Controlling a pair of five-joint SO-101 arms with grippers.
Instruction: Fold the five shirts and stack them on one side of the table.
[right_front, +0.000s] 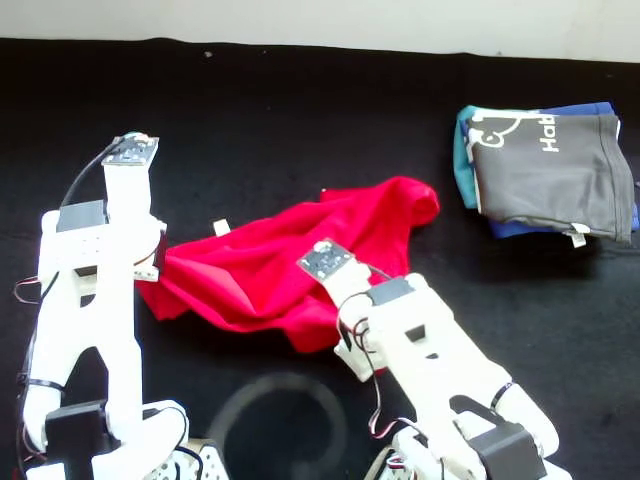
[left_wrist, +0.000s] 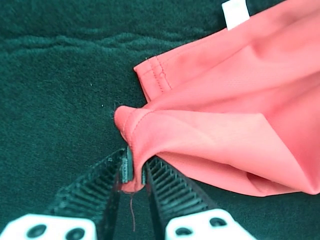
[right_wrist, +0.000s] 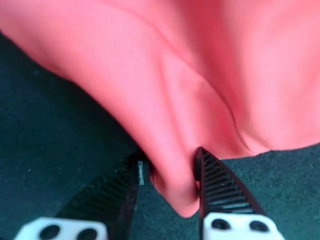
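Red shirt (right_front: 290, 255) lies crumpled in the middle of the table (right_front: 300, 110). Its long axis runs from the left arm diagonally toward the folded stack (right_front: 550, 175) at far right. Left gripper (left_wrist: 135, 170) is clamped on a hem corner. Right gripper (right_wrist: 170, 172) is part open around a fold of the near edge. The right arm is nearer the stack.

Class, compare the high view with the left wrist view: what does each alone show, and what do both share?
High view alone: the stack of folded shirts. Left wrist view alone: the left end effector shut on an edge of the red shirt. Both: the red shirt, its white tag and the dark table.
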